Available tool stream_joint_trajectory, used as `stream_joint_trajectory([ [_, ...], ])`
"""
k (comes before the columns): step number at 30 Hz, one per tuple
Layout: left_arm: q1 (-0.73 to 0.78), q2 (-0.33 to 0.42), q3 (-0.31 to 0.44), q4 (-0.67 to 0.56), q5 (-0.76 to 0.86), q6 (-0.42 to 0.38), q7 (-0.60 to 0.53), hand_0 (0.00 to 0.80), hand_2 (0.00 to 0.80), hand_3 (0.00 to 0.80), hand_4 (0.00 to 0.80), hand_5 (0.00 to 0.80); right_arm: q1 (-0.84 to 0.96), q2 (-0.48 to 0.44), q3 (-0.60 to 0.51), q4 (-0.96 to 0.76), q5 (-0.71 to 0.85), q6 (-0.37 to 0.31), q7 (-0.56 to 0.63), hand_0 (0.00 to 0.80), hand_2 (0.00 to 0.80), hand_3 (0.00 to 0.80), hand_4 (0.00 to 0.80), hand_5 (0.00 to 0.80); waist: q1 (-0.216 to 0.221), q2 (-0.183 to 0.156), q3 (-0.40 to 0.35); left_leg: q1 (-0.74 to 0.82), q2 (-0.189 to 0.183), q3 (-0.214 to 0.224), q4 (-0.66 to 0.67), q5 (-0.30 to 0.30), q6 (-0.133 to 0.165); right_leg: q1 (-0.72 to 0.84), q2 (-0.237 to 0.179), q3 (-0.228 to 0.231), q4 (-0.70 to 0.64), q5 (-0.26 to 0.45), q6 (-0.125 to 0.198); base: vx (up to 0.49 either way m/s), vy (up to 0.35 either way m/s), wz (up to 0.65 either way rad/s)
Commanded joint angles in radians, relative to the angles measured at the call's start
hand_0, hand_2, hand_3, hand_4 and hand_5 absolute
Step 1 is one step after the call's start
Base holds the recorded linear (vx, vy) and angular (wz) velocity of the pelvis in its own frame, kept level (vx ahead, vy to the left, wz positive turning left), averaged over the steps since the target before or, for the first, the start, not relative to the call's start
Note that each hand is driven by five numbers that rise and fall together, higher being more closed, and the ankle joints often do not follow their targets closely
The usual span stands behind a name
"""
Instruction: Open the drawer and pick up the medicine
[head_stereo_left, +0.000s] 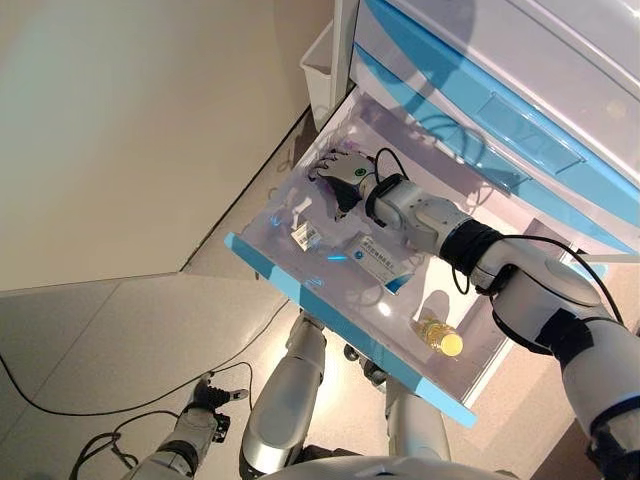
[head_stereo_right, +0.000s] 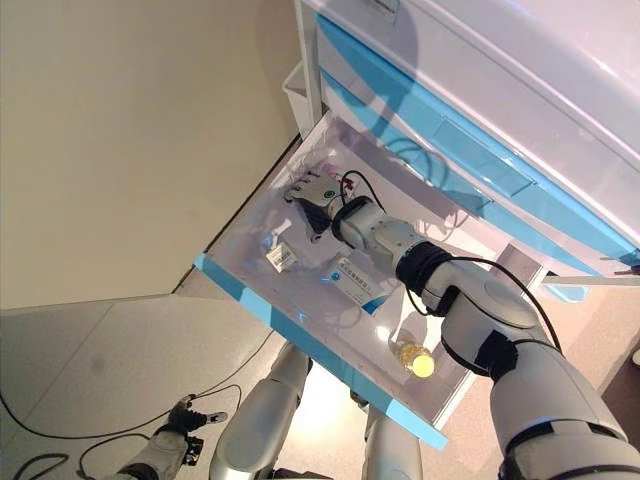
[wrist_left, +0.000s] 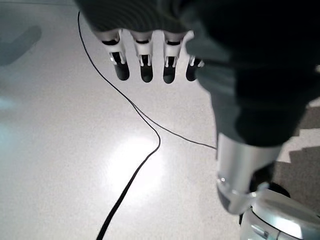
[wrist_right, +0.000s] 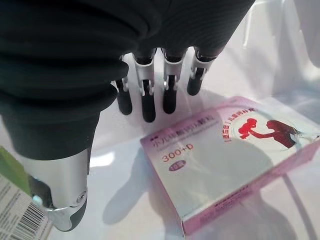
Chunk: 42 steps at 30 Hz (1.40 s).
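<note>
The drawer (head_stereo_left: 300, 285) stands open, and the right hand (head_stereo_left: 340, 175) hangs inside it with its fingers (wrist_right: 145, 102) relaxed and holding nothing. The pink medicine box (wrist_right: 227, 160) lies flat on the drawer floor just under and beyond the fingertips, not touched. The left hand (wrist_left: 150, 60) hangs open near the ground, so the right is much nearer.
</note>
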Motion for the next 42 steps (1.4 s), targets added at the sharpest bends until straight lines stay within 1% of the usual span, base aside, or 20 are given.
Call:
stream_joint_trajectory([
  [1, 0.014, 0.032, 0.035, 0.052, 0.01, 0.018, 0.006, 0.0, 0.0, 0.0, 0.0, 0.0, -0.102, 0.011, -0.031, 0.016, 0.015, 0.021, -0.039, 0.0, 0.0, 0.0, 0.0, 0.0, 0.009, -0.03, 0.039, 0.061, -0.041, 0.043, 0.029, -0.116, 0.071, 0.079, -0.077, 0.06, -0.072, 0.116, 0.104, 0.0, 0.0, 0.0],
  [4, 0.004, 0.027, 0.031, 0.056, 0.005, 0.024, 0.015, 0.0, 0.0, 0.0, 0.0, 0.0, -0.109, 0.041, -0.07, 0.072, -0.026, 0.063, -0.093, 0.0, 0.0, 0.0, 0.0, 0.0, 0.004, -0.03, 0.038, 0.063, -0.04, 0.046, 0.027, -0.116, 0.073, 0.078, -0.076, 0.064, -0.07, 0.117, 0.104, 0.0, 0.0, 0.0],
  [5, 0.0, 0.025, 0.03, 0.056, 0.0, 0.027, 0.022, 0.0, 0.0, 0.0, 0.0, 0.0, -0.119, 0.053, -0.081, 0.089, -0.072, 0.084, -0.121, 0.0, 0.0, 0.0, 0.0, 0.0, 0.001, -0.03, 0.038, 0.062, -0.04, 0.047, 0.029, -0.117, 0.074, 0.077, -0.075, 0.065, -0.069, 0.119, 0.104, 0.0, 0.0, 0.0],
  [9, -0.01, 0.02, 0.028, 0.057, -0.004, 0.031, 0.028, 0.0, 0.0, 0.0, 0.0, 0.0, -0.129, 0.054, -0.089, 0.091, -0.134, 0.11, -0.158, 0.0, 0.0, 0.0, 0.0, 0.0, -0.003, -0.03, 0.038, 0.064, -0.04, 0.047, 0.027, -0.119, 0.075, 0.077, -0.075, 0.066, -0.072, 0.122, 0.104, 0.0, 0.0, 0.0],
  [10, -0.014, 0.021, 0.033, 0.057, -0.004, 0.032, 0.028, 0.0, 0.0, 0.0, 0.0, 0.0, -0.145, 0.037, -0.071, 0.061, -0.197, 0.115, -0.162, 0.0, 0.0, 0.0, 0.0, 0.0, -0.005, -0.033, 0.037, 0.067, -0.038, 0.046, 0.02, -0.119, 0.074, 0.079, -0.075, 0.067, -0.076, 0.123, 0.106, 0.0, 0.0, 0.0],
  [11, -0.015, 0.02, 0.034, 0.057, -0.004, 0.032, 0.028, 0.0, 0.0, 0.0, 0.0, 0.0, -0.145, 0.036, -0.071, 0.059, -0.198, 0.115, -0.161, 0.0, 0.0, 0.0, 0.0, 0.0, -0.005, -0.032, 0.038, 0.068, -0.037, 0.046, 0.019, -0.118, 0.074, 0.08, -0.075, 0.067, -0.077, 0.123, 0.106, 0.0, 0.0, 0.0],
  [13, -0.017, 0.021, 0.044, 0.059, -0.005, 0.033, 0.024, 0.0, 0.0, 0.0, 0.0, 0.0, -0.168, 0.006, -0.036, -0.021, -0.246, 0.092, -0.145, 0.0, 0.0, 0.0, 0.0, 0.0, -0.007, -0.035, 0.035, 0.071, -0.037, 0.042, 0.012, -0.116, 0.074, 0.082, -0.074, 0.066, -0.078, 0.122, 0.107, 0.0, 0.0, 0.0],
  [15, -0.017, 0.021, 0.047, 0.061, -0.004, 0.034, 0.021, 0.0, 0.0, 0.0, 0.0, 0.0, -0.174, -0.006, -0.026, -0.048, -0.25, 0.083, -0.136, 0.0, 0.0, 0.0, 0.0, 0.0, -0.007, -0.036, 0.034, 0.071, -0.038, 0.039, 0.009, -0.115, 0.074, 0.082, -0.074, 0.065, -0.078, 0.122, 0.108, 0.0, 0.0, 0.0],
  [16, -0.011, 0.024, 0.057, 0.06, -0.003, 0.033, 0.013, 0.0, 0.0, 0.0, 0.0, 0.0, -0.201, -0.039, 0.014, -0.107, -0.276, 0.053, -0.117, 0.0, 0.0, 0.0, 0.0, 0.0, -0.006, -0.041, 0.029, 0.075, -0.037, 0.035, 0.002, -0.114, 0.073, 0.084, -0.075, 0.066, -0.081, 0.12, 0.109, 0.0, 0.0, 0.0],
  [17, -0.011, 0.023, 0.057, 0.06, -0.002, 0.032, 0.012, 0.0, 0.0, 0.0, 0.0, 0.0, -0.201, -0.042, 0.015, -0.11, -0.276, 0.053, -0.114, 0.0, 0.0, 0.0, 0.0, 0.0, -0.007, -0.039, 0.029, 0.075, -0.037, 0.034, 0.001, -0.113, 0.073, 0.084, -0.075, 0.065, -0.081, 0.119, 0.109, 0.0, 0.0, 0.0],
  [20, -0.001, 0.029, 0.068, 0.062, -0.001, 0.03, 0.002, 0.0, 0.0, 0.0, 0.0, 0.0, -0.232, -0.084, 0.07, -0.164, -0.293, 0.016, -0.089, 0.0, 0.0, 0.0, 0.0, 0.0, -0.005, -0.042, 0.026, 0.078, -0.038, 0.032, -0.003, -0.112, 0.072, 0.086, -0.077, 0.064, -0.08, 0.118, 0.11, 0.005, -0.002, 0.03],
  [22, 0.004, 0.033, 0.076, 0.065, 0.006, 0.029, -0.003, 0.0, 0.0, 0.0, 0.0, 0.0, -0.256, -0.123, 0.098, -0.22, -0.271, -0.013, -0.06, 0.0, 0.0, 0.0, 0.0, 0.0, -0.006, -0.043, 0.025, 0.08, -0.038, 0.03, -0.006, -0.111, 0.072, 0.087, -0.078, 0.063, -0.078, 0.114, 0.111, 0.002, -0.005, 0.03],
  [24, 0.004, 0.033, 0.079, 0.064, 0.006, 0.027, -0.005, 0.0, 0.0, 0.0, 0.0, 0.0, -0.259, -0.136, 0.11, -0.236, -0.264, -0.023, -0.048, 0.0, 0.0, 0.0, 0.0, 0.0, -0.007, -0.043, 0.025, 0.081, -0.038, 0.029, -0.006, -0.11, 0.071, 0.087, -0.078, 0.063, -0.077, 0.114, 0.111, 0.002, -0.006, 0.05],
  [25, 0.007, 0.034, 0.084, 0.064, 0.005, 0.028, -0.009, 0.0, 0.0, 0.0, 0.0, 0.0, -0.273, -0.158, 0.123, -0.274, -0.234, -0.041, -0.026, 0.0, 0.0, 0.0, 0.0, 0.0, -0.008, -0.045, 0.023, 0.082, -0.038, 0.03, -0.008, -0.109, 0.071, 0.089, -0.078, 0.061, -0.077, 0.114, 0.111, 0.0, 0.0, 0.0],
  [26, 0.006, 0.034, 0.084, 0.064, 0.005, 0.028, -0.009, 0.0, 0.0, 0.0, 0.0, 0.0, -0.274, -0.16, 0.123, -0.276, -0.232, -0.041, -0.024, 0.0, 0.0, 0.0, 0.0, 0.0, -0.008, -0.045, 0.024, 0.082, -0.038, 0.029, -0.008, -0.109, 0.071, 0.089, -0.078, 0.061, -0.077, 0.114, 0.111, 0.0, 0.0, 0.0],
  [27, 0.006, 0.036, 0.088, 0.064, 0.006, 0.027, -0.011, 0.0, 0.0, 0.0, 0.0, 0.0, -0.287, -0.184, 0.14, -0.308, -0.212, -0.06, -0.007, 0.0, 0.0, 0.0, 0.0, 0.0, -0.009, -0.047, 0.023, 0.083, -0.037, 0.028, -0.011, -0.107, 0.07, 0.089, -0.078, 0.06, -0.078, 0.114, 0.111, 0.0, 0.0, 0.0],
  [30, 0.007, 0.039, 0.092, 0.065, 0.007, 0.026, -0.017, 0.0, 0.0, 0.0, 0.0, 0.0, -0.311, -0.219, 0.165, -0.348, -0.187, -0.081, 0.017, 0.0, 0.0, 0.0, 0.0, 0.0, -0.01, -0.05, 0.025, 0.084, -0.036, 0.026, -0.015, -0.105, 0.069, 0.09, -0.078, 0.057, -0.078, 0.114, 0.112, 0.0, 0.0, 0.0],
  [32, 0.008, 0.042, 0.085, 0.064, 0.013, 0.024, -0.019, 0.0, 0.0, 0.0, 0.0, 0.0, -0.327, -0.206, 0.188, -0.302, -0.171, -0.084, 0.039, 0.0, 0.0, 0.0, 0.0, 0.0, -0.005, -0.048, 0.026, 0.086, -0.037, 0.021, -0.019, -0.103, 0.068, 0.096, -0.079, 0.051, -0.081, 0.112, 0.111, 0.0, 0.0, 0.0],
  [36, 0.012, 0.039, 0.076, 0.063, 0.013, 0.023, -0.023, 0.0, 0.0, 0.0, 0.0, 0.0, -0.325, -0.213, 0.197, -0.275, -0.143, -0.074, 0.079, 0.0, 0.0, 0.0, 0.0, 0.0, -0.002, -0.045, 0.028, 0.089, -0.038, 0.018, -0.025, -0.098, 0.067, 0.097, -0.079, 0.047, -0.078, 0.109, 0.11, 0.002, -0.002, 0.01],
  [42, 0.002, 0.036, 0.076, 0.061, 0.007, 0.027, -0.025, 0.0, 0.0, 0.0, 0.0, 0.0, -0.291, -0.238, 0.175, -0.261, -0.125, -0.058, 0.096, 0.0, 0.0, 0.0, 0.0, 0.0, -0.007, -0.046, 0.032, 0.088, -0.039, 0.019, -0.025, -0.096, 0.067, 0.097, -0.079, 0.047, -0.077, 0.107, 0.108, 0.0, 0.0, 0.0],
])
